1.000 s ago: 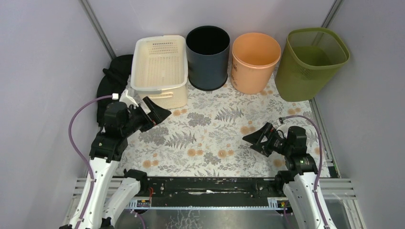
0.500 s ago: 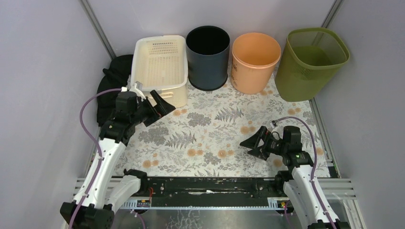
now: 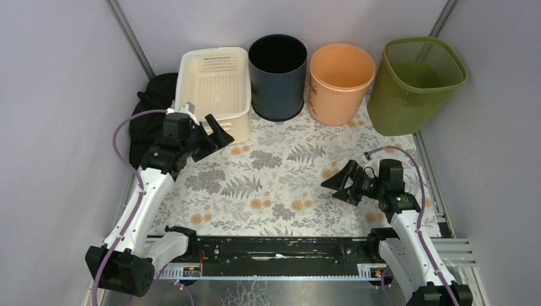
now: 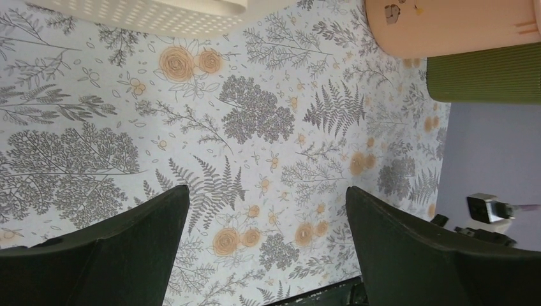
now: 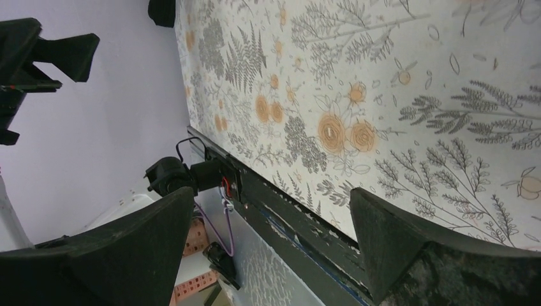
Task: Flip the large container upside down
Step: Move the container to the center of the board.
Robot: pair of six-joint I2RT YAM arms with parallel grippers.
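Four containers stand upright in a row at the back: a cream perforated basket (image 3: 214,89), a black bin (image 3: 277,76), an orange bin (image 3: 341,83) and a green mesh bin (image 3: 418,83). Which one is the large container I cannot tell; the cream and green ones are the widest. My left gripper (image 3: 215,132) is open and empty, just in front of the cream basket's near right corner (image 4: 159,13). Over the floral mat at the right, my right gripper (image 3: 338,186) is also open and holds nothing. In each wrist view the fingers stand wide apart, around the left gripper (image 4: 266,191) and the right gripper (image 5: 271,191).
A black cloth bundle (image 3: 150,115) lies against the left wall beside the cream basket. Grey walls close in both sides. The orange bin (image 4: 446,25) and green bin (image 4: 485,80) show at the edge of the left wrist view. The black base rail (image 3: 274,245) runs along the near edge.
My left arm has stretched forward, carrying its open gripper up to the cream basket's front corner. The right gripper has shifted only slightly. No container has moved.
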